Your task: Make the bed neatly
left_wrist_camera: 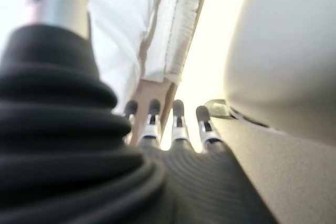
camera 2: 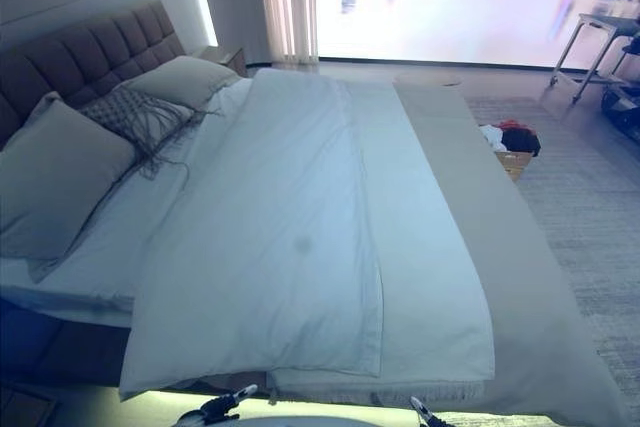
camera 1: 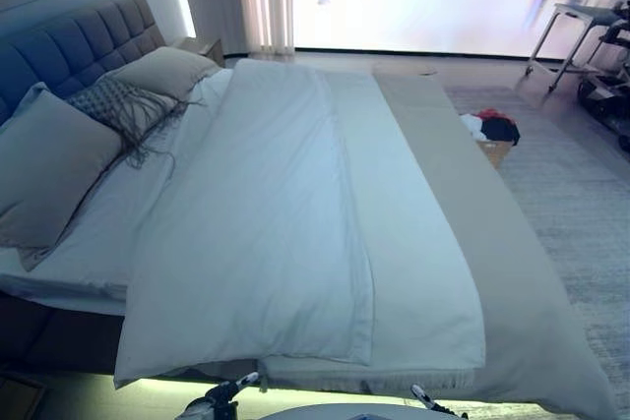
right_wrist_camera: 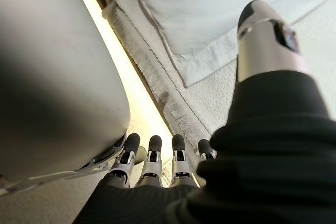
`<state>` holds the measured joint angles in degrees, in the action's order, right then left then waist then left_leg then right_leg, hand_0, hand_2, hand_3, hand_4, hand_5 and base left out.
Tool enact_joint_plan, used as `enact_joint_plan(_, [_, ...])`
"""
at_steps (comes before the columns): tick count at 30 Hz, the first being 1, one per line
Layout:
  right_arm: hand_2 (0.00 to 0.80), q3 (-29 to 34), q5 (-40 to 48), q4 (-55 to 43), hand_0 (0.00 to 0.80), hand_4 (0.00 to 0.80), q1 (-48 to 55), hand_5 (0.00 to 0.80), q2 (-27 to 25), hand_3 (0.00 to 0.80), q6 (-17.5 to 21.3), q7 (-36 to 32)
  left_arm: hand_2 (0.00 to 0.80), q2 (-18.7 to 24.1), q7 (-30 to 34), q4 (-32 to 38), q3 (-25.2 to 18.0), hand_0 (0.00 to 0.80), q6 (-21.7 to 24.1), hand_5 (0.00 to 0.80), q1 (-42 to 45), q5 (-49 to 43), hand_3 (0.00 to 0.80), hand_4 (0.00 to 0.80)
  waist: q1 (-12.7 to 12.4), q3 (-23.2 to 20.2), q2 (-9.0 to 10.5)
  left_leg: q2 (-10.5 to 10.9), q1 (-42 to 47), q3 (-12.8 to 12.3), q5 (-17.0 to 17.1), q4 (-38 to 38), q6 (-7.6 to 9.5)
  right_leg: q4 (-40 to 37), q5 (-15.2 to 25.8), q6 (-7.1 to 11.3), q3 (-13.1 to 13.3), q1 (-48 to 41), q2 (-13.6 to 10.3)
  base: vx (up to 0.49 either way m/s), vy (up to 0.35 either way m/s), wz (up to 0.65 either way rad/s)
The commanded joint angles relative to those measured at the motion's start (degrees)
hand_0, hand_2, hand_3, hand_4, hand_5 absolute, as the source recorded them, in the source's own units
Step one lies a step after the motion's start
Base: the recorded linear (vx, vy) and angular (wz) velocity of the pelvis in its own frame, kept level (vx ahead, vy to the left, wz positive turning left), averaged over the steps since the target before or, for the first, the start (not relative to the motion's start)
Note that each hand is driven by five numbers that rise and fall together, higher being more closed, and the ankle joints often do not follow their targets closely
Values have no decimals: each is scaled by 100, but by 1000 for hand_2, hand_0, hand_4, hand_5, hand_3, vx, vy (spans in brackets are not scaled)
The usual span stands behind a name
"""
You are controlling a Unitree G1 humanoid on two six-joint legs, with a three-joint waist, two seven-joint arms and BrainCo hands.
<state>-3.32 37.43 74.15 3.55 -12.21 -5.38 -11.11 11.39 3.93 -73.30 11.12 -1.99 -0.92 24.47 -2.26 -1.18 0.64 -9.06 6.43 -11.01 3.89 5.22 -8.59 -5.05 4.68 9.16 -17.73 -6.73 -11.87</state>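
— Daylight from the big window at twelve o'clock falls over the bed [camera 1: 512, 282]. Where's the duvet [camera 1: 266, 213]?

— Spread down the middle, its near edge hanging by me at six o'clock; pillows [camera 1: 49, 164] sit at ten.

— Your hands?

— My left hand [left_wrist_camera: 176, 124] and right hand [right_wrist_camera: 152, 158] both hang low with straight fingers, holding nothing.

— Next?

— I'd grasp both near corners evenly and pull square.

A wide bed [camera 1: 512, 272] with a grey tufted headboard [camera 1: 69, 41]. A white duvet [camera 1: 285, 213] lies spread flat along it, one layer folded over lengthwise. Three grey pillows [camera 1: 49, 164] lean against the headboard end.
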Motion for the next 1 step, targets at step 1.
enact_joint_plan(1, [0, -241, -174, 242, 0, 0, -429, 0, 148, 0, -29, -117, 0, -141, 28, -331, -108, 0, -7, 0, -300, 146, 0, 0, 80, 223, -28, 50, -97, 124, -282, -22, 238, 5, -147, -39, -3, -44, 20, 0, 0, 0])
